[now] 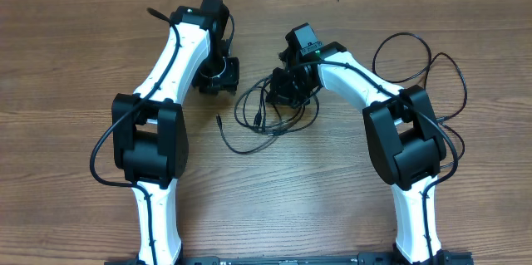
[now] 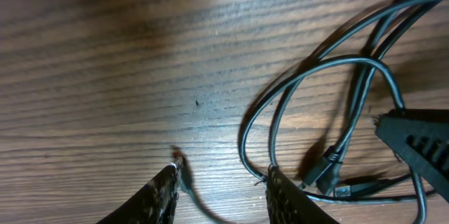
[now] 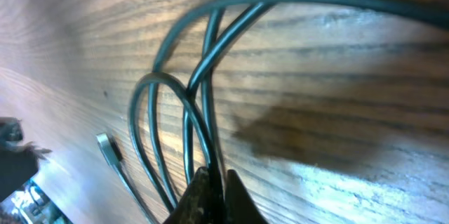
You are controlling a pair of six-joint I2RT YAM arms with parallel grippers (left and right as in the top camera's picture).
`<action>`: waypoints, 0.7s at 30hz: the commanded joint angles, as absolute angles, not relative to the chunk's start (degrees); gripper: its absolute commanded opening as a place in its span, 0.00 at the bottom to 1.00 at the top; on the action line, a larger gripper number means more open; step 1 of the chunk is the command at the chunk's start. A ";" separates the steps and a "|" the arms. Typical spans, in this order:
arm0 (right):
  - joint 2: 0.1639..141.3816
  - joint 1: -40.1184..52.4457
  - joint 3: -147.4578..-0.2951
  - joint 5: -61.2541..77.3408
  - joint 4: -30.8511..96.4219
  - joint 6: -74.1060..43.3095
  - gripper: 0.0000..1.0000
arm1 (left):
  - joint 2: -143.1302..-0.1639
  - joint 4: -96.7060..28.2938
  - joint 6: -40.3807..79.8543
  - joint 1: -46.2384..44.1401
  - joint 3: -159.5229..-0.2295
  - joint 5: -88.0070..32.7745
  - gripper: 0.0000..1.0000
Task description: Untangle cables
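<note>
The cables (image 1: 264, 112) lie as a loose tangle of thin black loops on the wooden table between my two grippers. One loose end with a small plug (image 1: 219, 120) trails off to the left. My right gripper (image 1: 283, 96) is down on the right side of the tangle. In the right wrist view it (image 3: 216, 176) is shut on one black strand (image 3: 203, 112), with a silvery plug (image 3: 106, 147) lying to the left. My left gripper (image 1: 218, 76) is just left of the tangle. Its jaws (image 2: 223, 182) stand apart, with a cord end (image 2: 180, 159) by the left fingertip (image 2: 167, 189) and loops (image 2: 316, 69) to its right.
Another thin black cable loops on the table at the upper right (image 1: 416, 53), and a thicker black arm cable loops beside the left arm (image 1: 98, 153). A dark part of the right gripper (image 2: 421, 147) shows at the right edge of the left wrist view, next to two small plugs (image 2: 328, 173).
</note>
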State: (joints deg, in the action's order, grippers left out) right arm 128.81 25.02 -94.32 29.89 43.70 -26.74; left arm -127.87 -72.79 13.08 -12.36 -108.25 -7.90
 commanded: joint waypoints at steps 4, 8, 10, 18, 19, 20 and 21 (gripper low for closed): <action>126.28 24.71 -99.59 30.94 50.28 -15.25 0.04 | -129.12 -72.77 9.63 -12.38 -106.54 -9.08 0.48; 122.56 23.35 -105.84 27.00 55.81 -14.02 0.04 | -129.12 -72.27 9.85 -12.36 -106.54 -10.26 0.52; 121.08 22.26 -109.43 25.34 59.02 -14.02 0.04 | -129.12 -71.53 9.85 -12.38 -106.54 -12.27 0.54; 119.26 17.69 -114.98 25.12 65.08 -15.18 0.04 | -129.12 -67.16 12.32 -12.43 -106.52 -17.43 0.61; 119.26 17.32 -114.80 25.08 65.60 -15.16 0.04 | -129.12 -66.63 12.84 -12.43 -106.54 -17.41 0.61; 119.26 16.88 -114.72 24.88 66.43 -15.16 0.04 | -129.12 -66.26 13.15 -12.43 -106.52 -17.43 0.61; 119.26 16.53 -114.72 24.88 67.16 -15.16 0.04 | -129.12 -66.02 13.54 -12.43 -106.52 -17.43 0.61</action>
